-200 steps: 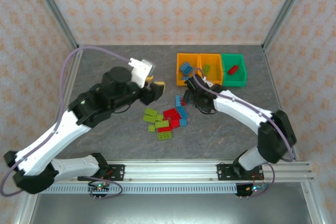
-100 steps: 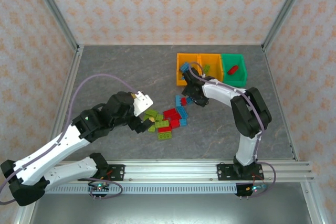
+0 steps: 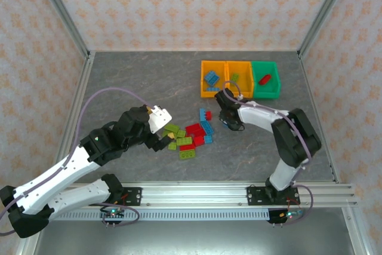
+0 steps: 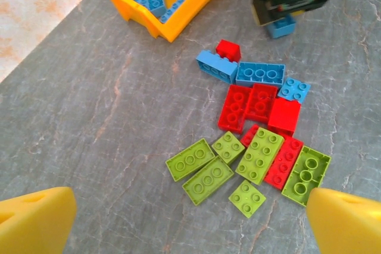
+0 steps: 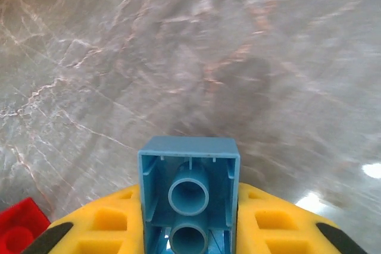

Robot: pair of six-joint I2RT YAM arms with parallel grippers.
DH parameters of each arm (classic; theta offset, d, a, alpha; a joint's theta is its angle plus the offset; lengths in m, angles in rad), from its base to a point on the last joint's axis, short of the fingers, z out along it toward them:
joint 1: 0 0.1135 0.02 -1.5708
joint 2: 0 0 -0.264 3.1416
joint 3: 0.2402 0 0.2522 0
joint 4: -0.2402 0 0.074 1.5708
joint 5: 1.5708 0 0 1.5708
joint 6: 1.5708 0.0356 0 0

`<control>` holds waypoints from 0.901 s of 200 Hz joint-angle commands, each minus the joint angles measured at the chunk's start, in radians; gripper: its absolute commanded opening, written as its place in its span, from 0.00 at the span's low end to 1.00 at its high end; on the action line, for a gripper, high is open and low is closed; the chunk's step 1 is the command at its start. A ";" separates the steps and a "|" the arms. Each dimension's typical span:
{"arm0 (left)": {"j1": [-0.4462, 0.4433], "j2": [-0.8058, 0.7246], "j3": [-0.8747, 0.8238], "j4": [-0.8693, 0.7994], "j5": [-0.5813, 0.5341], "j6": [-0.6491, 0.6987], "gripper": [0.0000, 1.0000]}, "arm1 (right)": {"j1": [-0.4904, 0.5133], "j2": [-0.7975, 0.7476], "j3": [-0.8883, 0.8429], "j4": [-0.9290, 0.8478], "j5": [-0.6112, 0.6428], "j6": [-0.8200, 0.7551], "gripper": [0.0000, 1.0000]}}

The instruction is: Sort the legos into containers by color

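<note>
Starting from the grey surface [image 3: 131, 88], you now have only your right arm working low over it. Your left arm [image 3: 71, 165] stood raised near the bins a second ago. It has since swung down and back, so the left tool [image 3: 165, 141] hangs just beside the near-left edge of the pile, spread wide with nothing between its yellow fingertips [image 4: 36, 221]. Your right arm [image 3: 280, 126] was reaching into the far side of the pile half a second ago. It has drawn back toward the right, and the right tool [image 3: 229, 117] is clamped on a blue brick [image 5: 189, 176], whose hollow underside faces the wrist camera. Beyond it sits the row of containers: the left orange bin [image 3: 203, 79] already holds blue bricks, the middle orange bin [image 3: 240, 63] a lime one, and the green bin [image 3: 276, 82] a red one. The pile of bricks [image 4: 250, 102] still lies loose between the two tools, with lime pieces nearest your left tool, reds in the middle and a few blues on the far side. Judging by this, one more blue is picked and should go to the left orange bin, which is close by. Your left tool looks placed to take a lime brick next. Mind that the arms share little room over the pile.
</note>
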 commanded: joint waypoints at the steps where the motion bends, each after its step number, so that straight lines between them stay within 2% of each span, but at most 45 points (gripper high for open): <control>1: 0.008 -0.033 -0.020 0.043 -0.049 0.012 1.00 | 0.002 -0.180 -0.040 -0.001 0.073 -0.083 0.24; 29: 0.008 -0.047 -0.030 0.057 -0.064 0.011 1.00 | 0.011 -0.354 -0.070 0.152 0.039 -0.334 0.21; 45: 0.011 -0.041 -0.033 0.060 -0.069 0.012 1.00 | 0.010 -0.368 -0.067 0.278 -0.009 -0.484 0.21; 60: 0.011 -0.028 -0.029 0.052 -0.069 0.008 1.00 | 0.008 -0.281 0.023 0.294 0.035 -0.578 0.18; 96: 0.011 -0.018 -0.032 0.050 -0.083 0.008 1.00 | -0.009 0.098 0.439 0.078 0.119 -0.650 0.17; 123: 0.012 -0.020 -0.035 0.048 -0.103 0.011 1.00 | -0.047 0.334 0.706 -0.052 0.168 -0.616 0.25; 140: 0.013 -0.025 -0.037 0.050 -0.113 0.011 1.00 | -0.074 0.422 0.824 -0.107 0.123 -0.605 0.38; 153: 0.013 -0.028 -0.038 0.052 -0.116 0.011 1.00 | -0.082 0.446 0.873 -0.138 0.094 -0.605 0.51; 180: 0.013 -0.026 -0.038 0.053 -0.108 0.012 1.00 | -0.081 0.374 0.840 -0.150 0.025 -0.598 0.58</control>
